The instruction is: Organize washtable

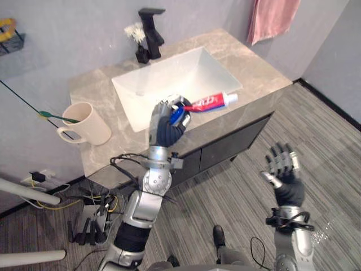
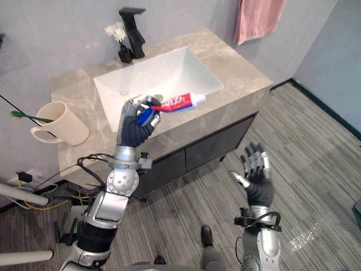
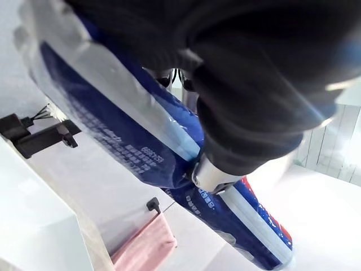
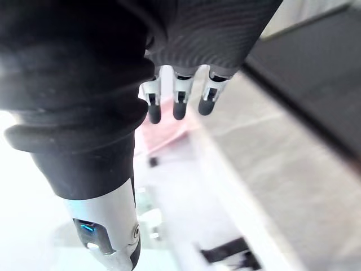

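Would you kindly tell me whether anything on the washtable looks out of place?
The toothpaste tube is off the counter, clamped level in the left hand over the front rim of the sink. The green toothbrush leans far out of the mug.

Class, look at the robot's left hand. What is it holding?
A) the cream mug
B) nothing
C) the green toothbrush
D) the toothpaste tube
D: the left hand has its fingers curled round the blue end of the toothpaste tube, above the sink front edge.
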